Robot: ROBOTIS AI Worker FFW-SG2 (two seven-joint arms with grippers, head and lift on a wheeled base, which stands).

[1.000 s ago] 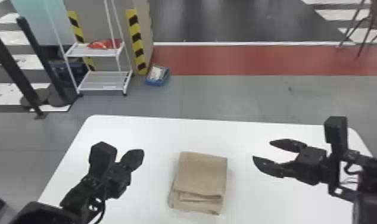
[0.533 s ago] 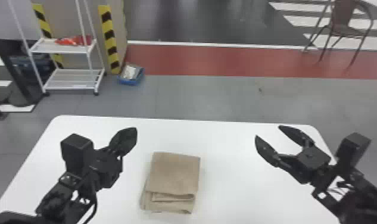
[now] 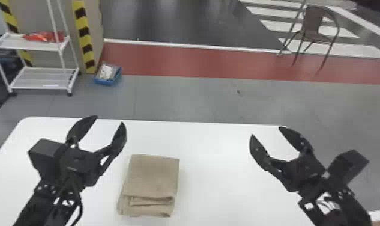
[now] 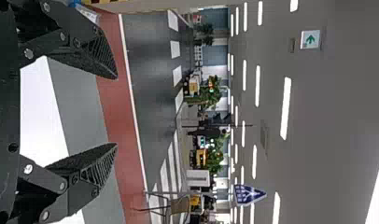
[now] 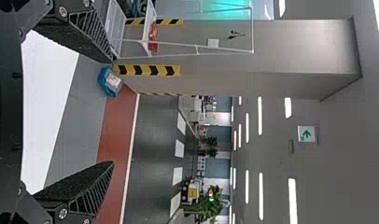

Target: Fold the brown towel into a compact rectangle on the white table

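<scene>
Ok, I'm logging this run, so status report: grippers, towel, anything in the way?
Left gripper open, holding nothing; right gripper the same. Brown towel folded on white table, nearer the left gripper. Nothing on the towel.

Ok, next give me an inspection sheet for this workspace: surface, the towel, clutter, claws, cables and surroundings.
Surface: white table, far edge and far left corner visible.
Job's things: brown towel folded into a rough rectangle, layers showing at the near side.
Clutter: blue box on the floor beyond the table; red item on a rack shelf.
Grippers: left claw open, left of the towel; right claw open, right of it; neither holds anything.
Cables: black cable looping beside the left arm.
Surroundings: white rack beyond on the left, brown chair beyond on the right.
</scene>
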